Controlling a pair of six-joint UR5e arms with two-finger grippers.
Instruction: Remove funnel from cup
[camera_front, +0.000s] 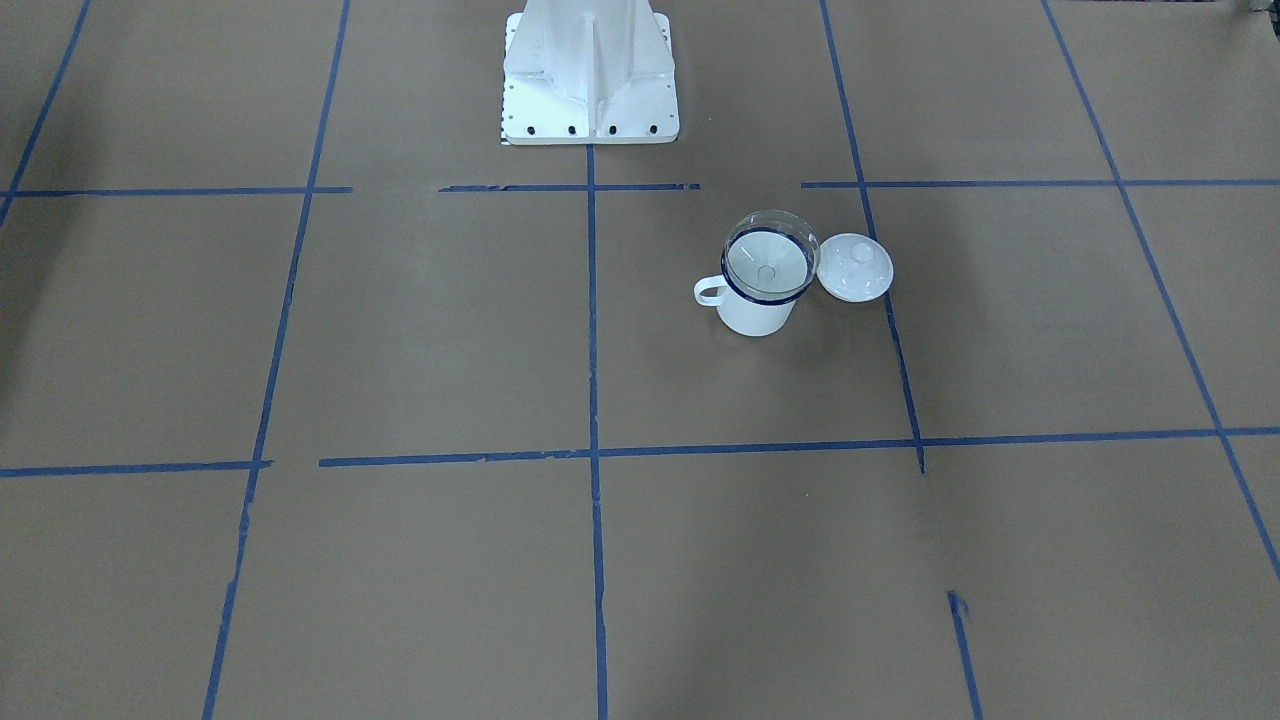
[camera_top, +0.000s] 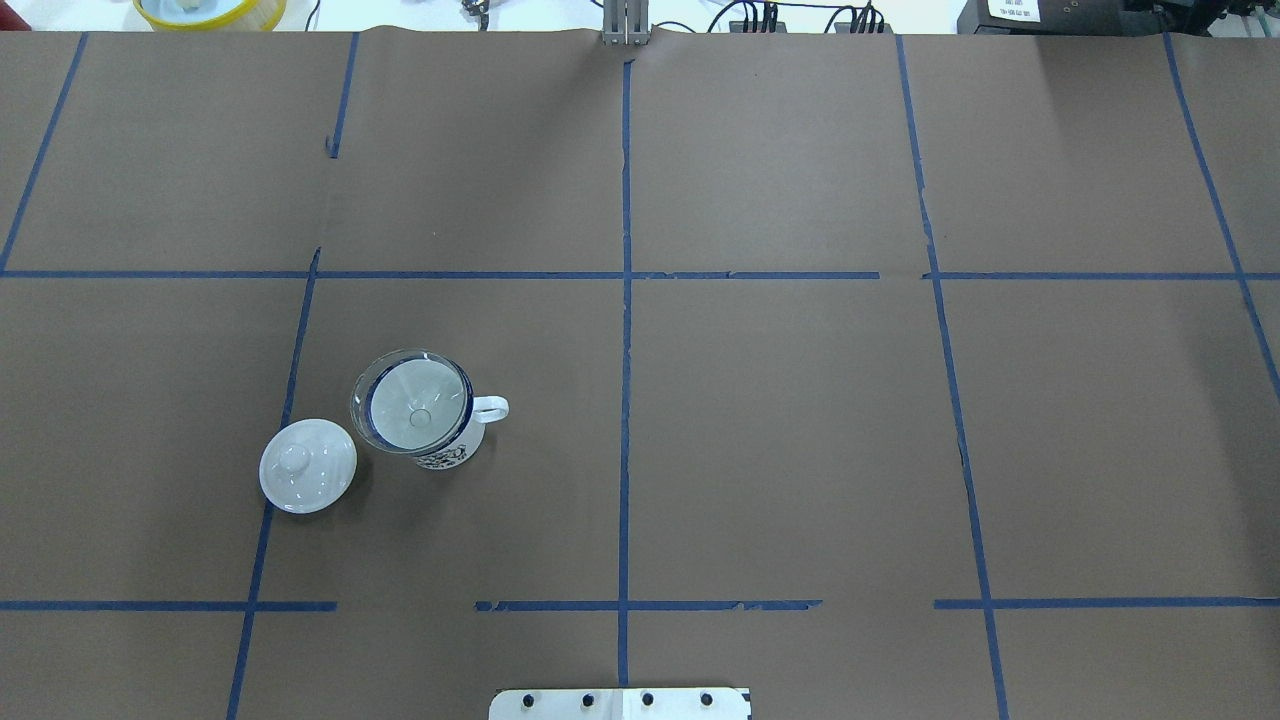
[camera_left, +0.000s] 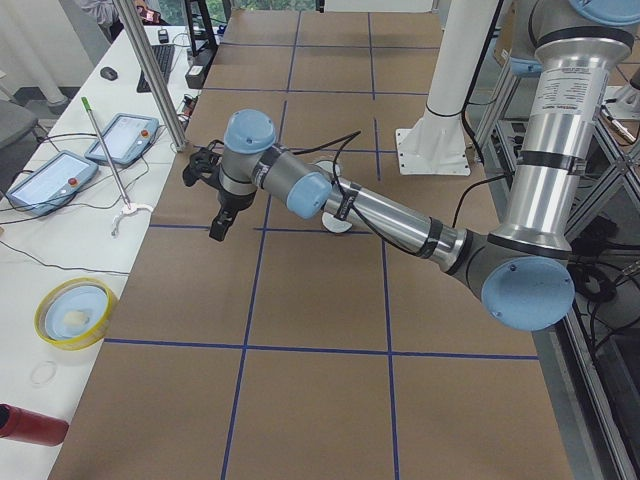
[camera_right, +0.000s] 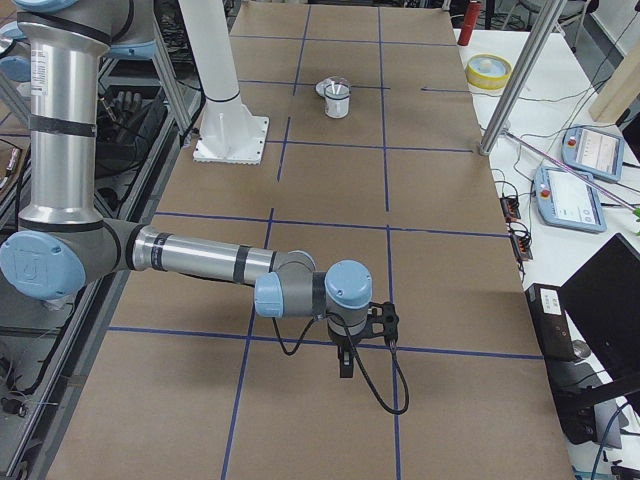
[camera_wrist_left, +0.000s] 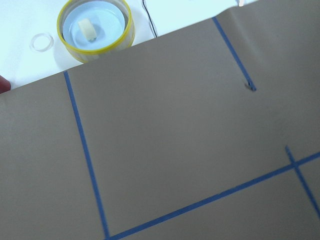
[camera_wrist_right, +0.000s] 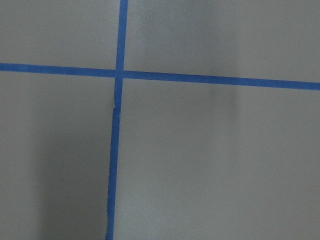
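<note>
Brown paper surface (camera_front: 400, 330), blue tape grid; funnel (camera_front: 768, 262) seated in cup (camera_front: 755, 315) on robot's left half.
Knobbed lid (camera_front: 855, 267) lies just beside the upright cup; left gripper (camera_left: 218, 228) and right gripper (camera_right: 346, 367) hang well apart from it, released or clenched I cannot tell.

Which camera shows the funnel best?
Overhead exterior: the funnel sits in the cup, its whole mouth visible. Front-facing shows it nearly as well; exterior right, tiny; exterior left mostly blocked; wrist views miss it.
</note>
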